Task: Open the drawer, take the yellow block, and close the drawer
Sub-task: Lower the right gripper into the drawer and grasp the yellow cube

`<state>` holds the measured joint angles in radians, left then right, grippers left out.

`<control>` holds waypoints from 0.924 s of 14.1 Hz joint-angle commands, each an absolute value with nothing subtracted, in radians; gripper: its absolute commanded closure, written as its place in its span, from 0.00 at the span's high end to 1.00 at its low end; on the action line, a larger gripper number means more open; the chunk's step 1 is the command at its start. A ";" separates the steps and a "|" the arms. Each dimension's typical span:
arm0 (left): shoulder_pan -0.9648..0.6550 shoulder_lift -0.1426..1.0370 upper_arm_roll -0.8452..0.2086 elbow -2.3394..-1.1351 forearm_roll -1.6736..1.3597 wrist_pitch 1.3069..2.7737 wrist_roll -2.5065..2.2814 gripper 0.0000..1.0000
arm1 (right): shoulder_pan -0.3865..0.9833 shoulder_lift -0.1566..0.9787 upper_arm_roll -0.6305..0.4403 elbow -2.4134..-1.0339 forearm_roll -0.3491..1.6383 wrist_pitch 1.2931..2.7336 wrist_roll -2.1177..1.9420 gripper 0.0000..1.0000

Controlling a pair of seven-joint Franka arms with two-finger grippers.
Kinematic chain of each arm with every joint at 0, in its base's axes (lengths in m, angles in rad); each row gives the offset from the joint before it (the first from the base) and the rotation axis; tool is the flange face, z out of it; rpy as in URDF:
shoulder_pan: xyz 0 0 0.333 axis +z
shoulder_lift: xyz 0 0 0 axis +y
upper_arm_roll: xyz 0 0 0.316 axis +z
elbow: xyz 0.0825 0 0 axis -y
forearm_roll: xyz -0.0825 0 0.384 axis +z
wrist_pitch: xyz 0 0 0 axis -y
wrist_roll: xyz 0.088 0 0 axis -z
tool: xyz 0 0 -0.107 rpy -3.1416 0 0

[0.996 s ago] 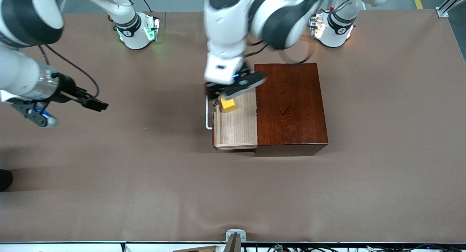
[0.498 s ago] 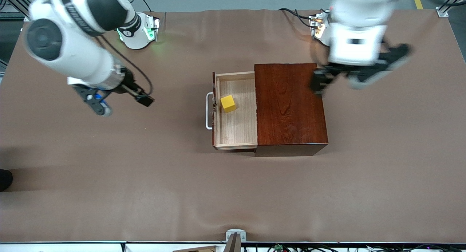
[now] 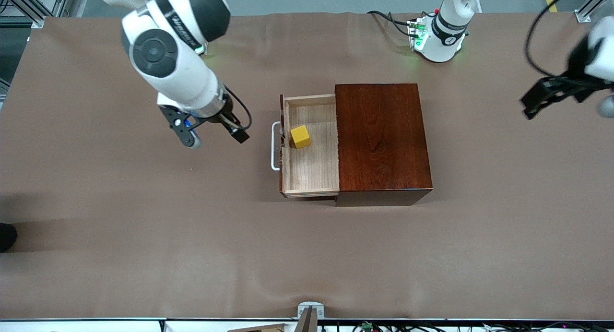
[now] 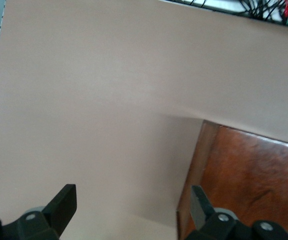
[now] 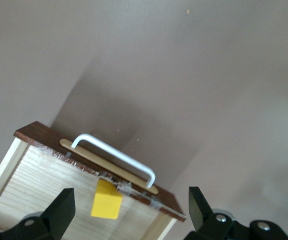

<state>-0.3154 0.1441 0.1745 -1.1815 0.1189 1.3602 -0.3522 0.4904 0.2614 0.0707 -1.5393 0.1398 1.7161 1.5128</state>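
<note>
The drawer (image 3: 312, 171) of the dark reddish-brown box (image 3: 381, 140) stands pulled out toward the right arm's end, its white handle (image 3: 274, 146) in front. The yellow block (image 3: 301, 136) sits in it near the front wall. My right gripper (image 3: 216, 139) is open and empty over the table in front of the handle. The right wrist view shows its open gripper (image 5: 129, 210), the handle (image 5: 116, 155), the drawer (image 5: 38, 185) and the block (image 5: 107, 200). My left gripper (image 3: 568, 101) is open and empty over the table at the left arm's end; the left wrist view (image 4: 132, 205) shows a corner of the box (image 4: 254, 185).
The brown table cover (image 3: 192, 236) is bare around the box. The arm bases (image 3: 439, 39) stand along the edge farthest from the front camera. Cables lie along the table's nearest edge.
My left arm has swung from over the drawer out to the left arm's end of the table. My right arm has moved across the table toward the drawer handle. The block has stayed in place.
</note>
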 commanded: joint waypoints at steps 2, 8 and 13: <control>-0.187 0.057 0.156 -1.302 0.069 1.364 -0.120 1.00 | 0.600 0.331 0.060 -1.522 0.137 1.802 1.710 1.00; -0.031 -0.047 0.035 -1.436 0.071 1.374 0.009 1.00 | 0.707 0.434 0.058 -1.522 0.130 1.954 1.939 1.00; -0.026 -0.117 0.038 -1.513 0.071 1.397 0.020 1.00 | 0.724 0.505 0.058 -1.522 0.077 2.039 1.967 1.00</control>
<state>-0.0461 -0.0739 0.0482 -1.4623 0.0782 1.3718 -0.0019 0.7105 0.4689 0.0690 -1.5393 0.1063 2.0215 1.9409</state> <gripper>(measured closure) 0.000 0.000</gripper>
